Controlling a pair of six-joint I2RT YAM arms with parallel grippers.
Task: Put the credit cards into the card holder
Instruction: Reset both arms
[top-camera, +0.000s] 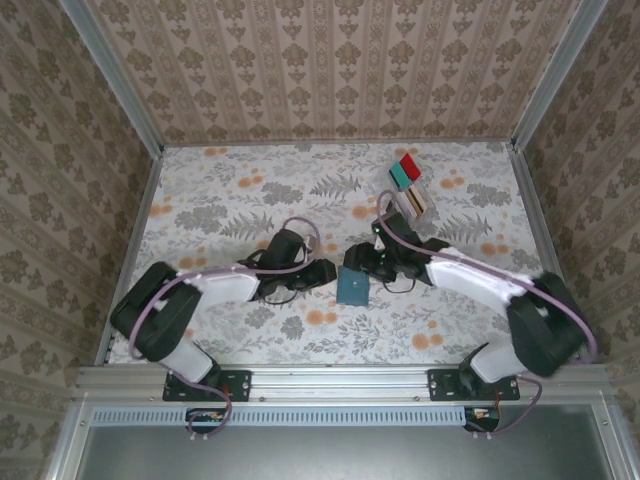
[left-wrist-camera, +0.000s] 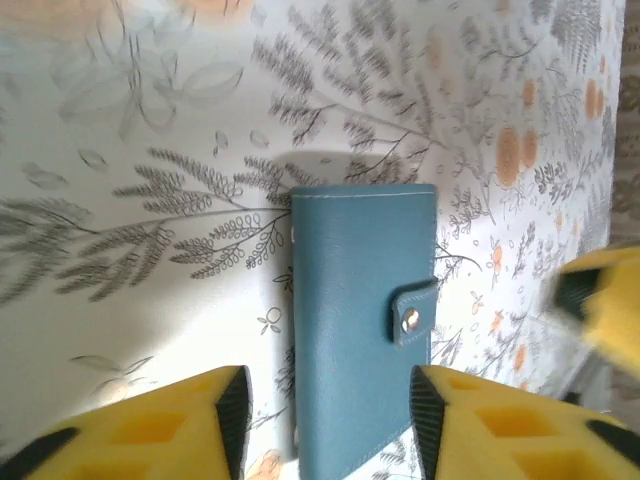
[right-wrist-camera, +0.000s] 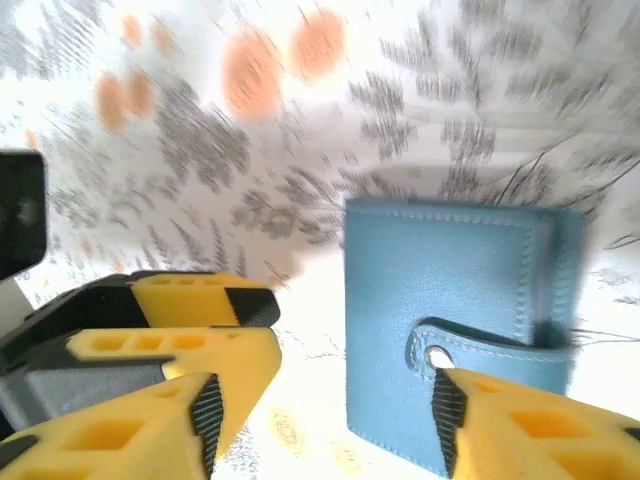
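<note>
**Top external: shut card holder (top-camera: 352, 288) flat mid-table, between my two grippers**

Hidden or unclear first. The holder is closed with its snap tab (left-wrist-camera: 410, 318) fastened, so its inside is hidden. In the left wrist view its near end is cut off by the frame edge, and its right edge runs under one black pad (left-wrist-camera: 428, 430). A blurred yellow block (left-wrist-camera: 605, 300) at the right edge is cut off too. The right wrist view is blurred, and the holder's near right corner sits behind my yellow finger (right-wrist-camera: 540, 430). At the far right is a clear tray (top-camera: 410, 185) with a red and a teal piece. It also holds thin tan things on edge, too small to identify.

My left gripper (left-wrist-camera: 328, 400) is just left of the holder. Its fingers are apart, the holder lies below the gap, and it grips nothing. Whether a pad touches the holder, I can't tell. My right gripper (right-wrist-camera: 325, 415) is at the holder's far right. Its jaws are wide apart and it holds nothing.

The table (top-camera: 230, 190) wears a white cloth printed with grey ferns and orange blossoms. The walls (top-camera: 340, 60) are beige damask wallpaper, and aluminium rails (top-camera: 340, 380) frame the corners and the near edge.

The holder is a teal-blue rectangle that looks like leather, with pale edge stitching and a metal stud on the tab. My fingers are yellow blocks with ribbed black pads.
</note>
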